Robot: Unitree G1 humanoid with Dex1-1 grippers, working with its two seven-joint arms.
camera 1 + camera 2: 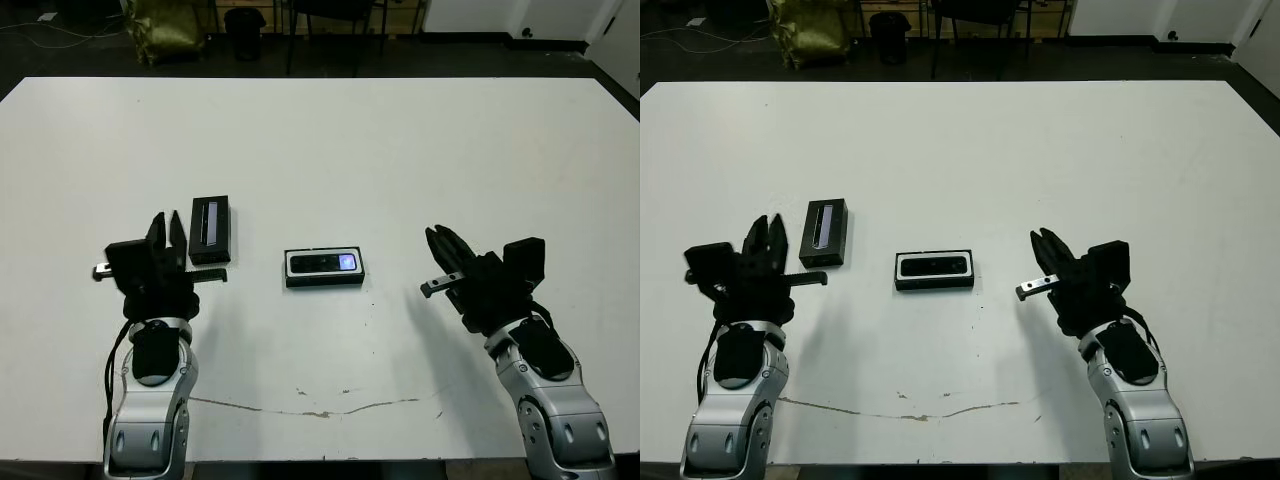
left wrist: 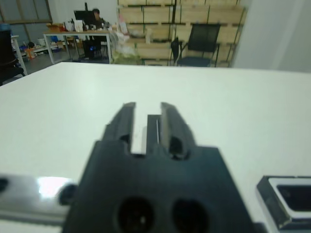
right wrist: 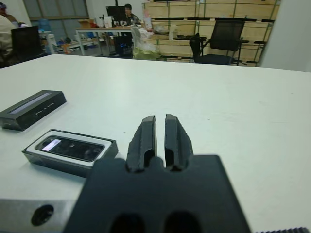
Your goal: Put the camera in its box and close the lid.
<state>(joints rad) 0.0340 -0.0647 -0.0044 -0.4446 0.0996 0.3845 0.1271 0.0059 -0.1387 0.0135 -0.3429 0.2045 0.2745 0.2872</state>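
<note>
The camera (image 1: 322,263) lies flat inside the box (image 1: 325,281), a shallow black tray with white lining at the table's middle; a bluish patch shows near its right end. The lid (image 1: 210,228), black with a pale stripe, lies apart to the box's left, off the box. My left gripper (image 1: 167,232) hovers just left of the lid, fingers slightly apart and holding nothing. My right gripper (image 1: 440,243) is to the right of the box, its fingers pressed together and empty. The right wrist view shows the box (image 3: 97,158), the camera (image 3: 68,147) and the lid (image 3: 31,109).
A thin crack line (image 1: 320,405) runs across the white table (image 1: 400,150) near its front edge. Beyond the far edge stand a yellow bag (image 1: 165,30) and chair legs. A person sits at a distant desk (image 3: 129,9).
</note>
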